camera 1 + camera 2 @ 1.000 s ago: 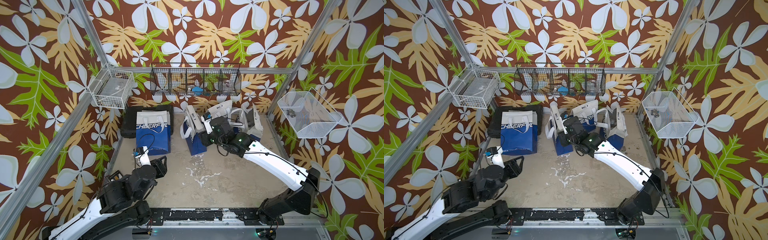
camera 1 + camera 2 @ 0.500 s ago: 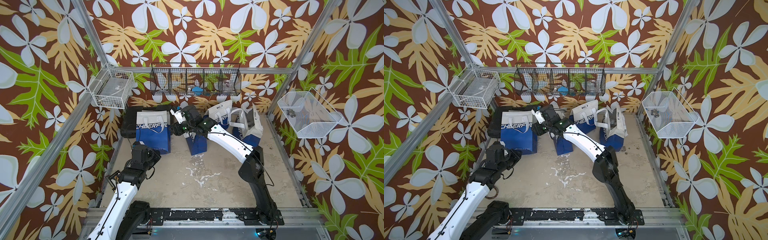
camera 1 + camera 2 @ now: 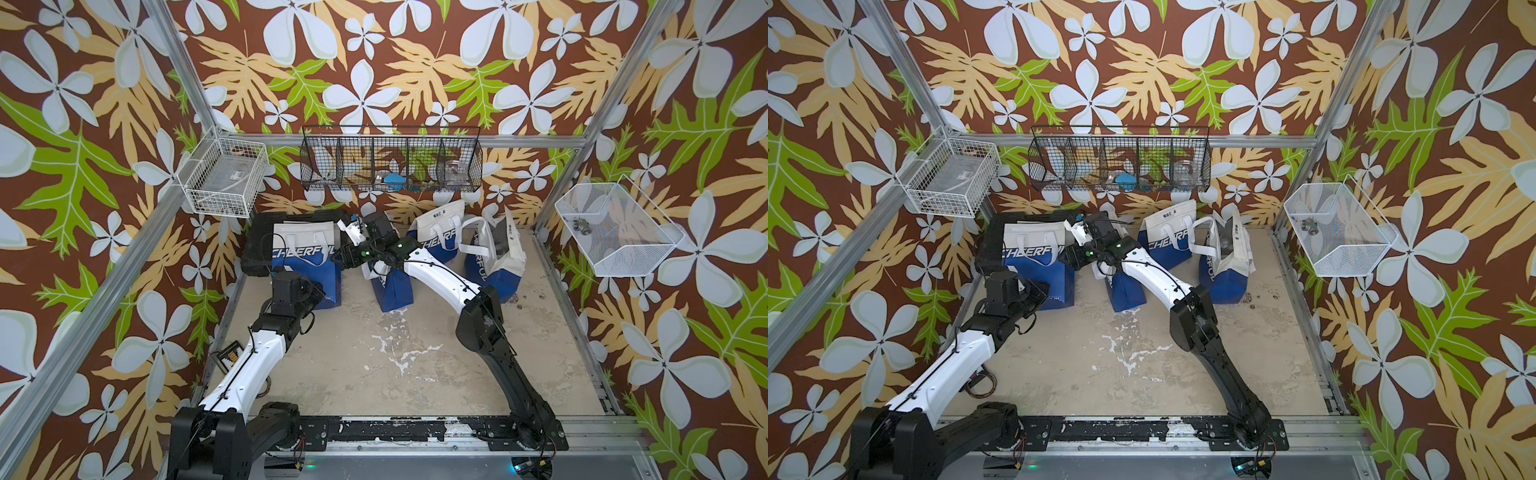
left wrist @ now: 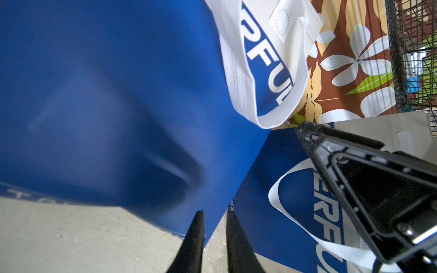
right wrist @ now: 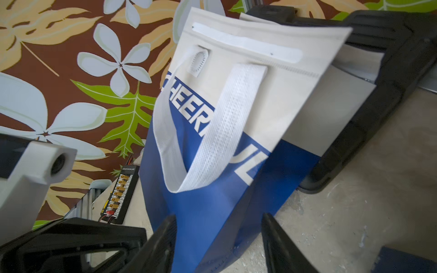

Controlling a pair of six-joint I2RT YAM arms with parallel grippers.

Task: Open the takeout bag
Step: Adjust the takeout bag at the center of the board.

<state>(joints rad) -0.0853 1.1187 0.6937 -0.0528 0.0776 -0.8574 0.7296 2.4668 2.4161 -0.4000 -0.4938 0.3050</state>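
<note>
The right hand (image 5: 219, 216), fingers spread, faces a blue-and-white takeout bag (image 5: 283, 99) standing before a black case (image 5: 406, 35).

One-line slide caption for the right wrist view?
Right gripper, jaws open, facing a blue-and-white CHEERFUL bag standing against a black case.

In the left wrist view only the two black fingertips of the left gripper (image 4: 214, 215) show; the frame edge cuts off the rest. The blue fabric bag panel (image 4: 106, 94) just before them is blurred and runs out of frame. In the right wrist view a white woven handle (image 5: 236, 113) covers the middle letters on the blue-and-white fabric takeout bag (image 5: 283, 94), which hides much of the black plastic case (image 5: 402, 47). In both top views the white-and-black right arm (image 3: 440, 278) covers much of the narrow blue-and-white bag (image 3: 397, 293), and the contents of the black wire basket (image 3: 415, 139) are too small to tell.
</note>
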